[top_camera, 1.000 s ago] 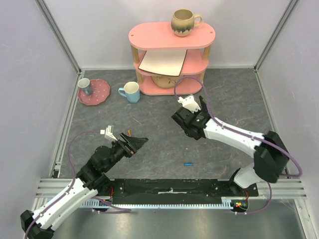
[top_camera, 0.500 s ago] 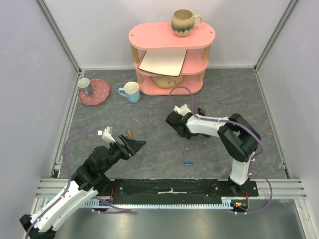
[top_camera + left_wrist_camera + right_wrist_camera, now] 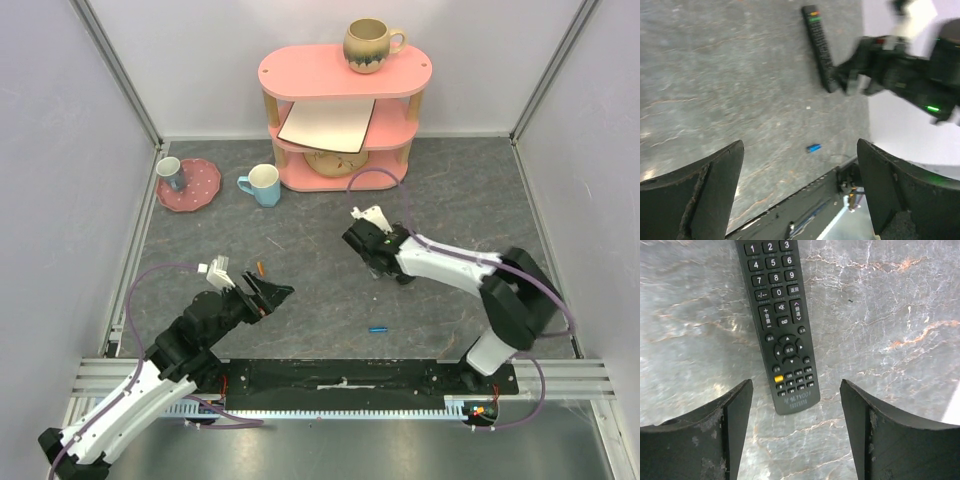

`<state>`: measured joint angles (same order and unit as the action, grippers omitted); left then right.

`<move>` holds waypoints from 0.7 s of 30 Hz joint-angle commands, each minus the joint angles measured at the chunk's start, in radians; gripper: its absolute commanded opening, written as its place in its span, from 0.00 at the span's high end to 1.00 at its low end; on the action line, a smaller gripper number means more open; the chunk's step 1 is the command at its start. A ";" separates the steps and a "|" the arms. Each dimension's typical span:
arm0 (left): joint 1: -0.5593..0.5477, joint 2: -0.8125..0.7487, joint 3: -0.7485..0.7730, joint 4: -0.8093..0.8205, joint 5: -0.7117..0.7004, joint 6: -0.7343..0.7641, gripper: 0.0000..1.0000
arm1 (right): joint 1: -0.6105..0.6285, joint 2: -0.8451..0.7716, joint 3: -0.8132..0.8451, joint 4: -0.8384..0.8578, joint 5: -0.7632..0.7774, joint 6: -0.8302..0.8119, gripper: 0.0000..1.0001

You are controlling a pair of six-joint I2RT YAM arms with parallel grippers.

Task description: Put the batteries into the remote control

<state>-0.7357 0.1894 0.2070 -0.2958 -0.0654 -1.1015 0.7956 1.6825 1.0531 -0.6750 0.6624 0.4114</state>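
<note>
Right pincer (image 3: 795, 407) has just sprung wide above the remote control (image 3: 782, 325), which lies buttons-up on the bench (image 3: 900, 300). Left pincer (image 3: 270, 293) gapes empty near the red-orange battery (image 3: 261, 268); the blue battery (image 3: 377, 328) lies well apart. Looks like remote set-up, 0 of 2 loaded. Next it likely needs flipping to reach the back.

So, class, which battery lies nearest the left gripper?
The red-orange battery, close beside the left gripper; the blue battery lies farther off to the right.
</note>
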 commanded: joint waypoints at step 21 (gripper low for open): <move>-0.001 0.369 0.253 -0.242 -0.224 0.069 0.01 | -0.001 -1.052 -0.666 0.813 -0.291 0.191 0.02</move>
